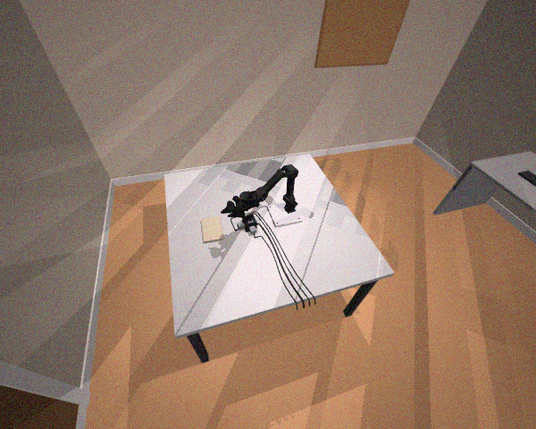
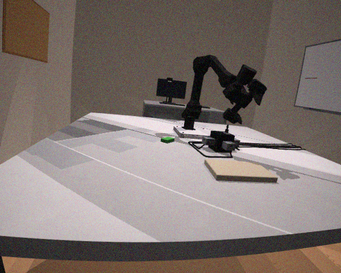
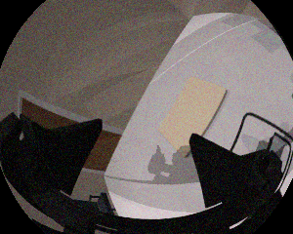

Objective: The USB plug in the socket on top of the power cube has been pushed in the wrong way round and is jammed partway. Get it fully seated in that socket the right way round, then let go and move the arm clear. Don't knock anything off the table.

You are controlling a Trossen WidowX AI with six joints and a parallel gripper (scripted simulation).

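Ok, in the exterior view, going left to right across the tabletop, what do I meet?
Green block → arm base plate → power cube with the USB plug sticking up from it → wooden board → black cables running off to the right. The open tool hangs above the cube.
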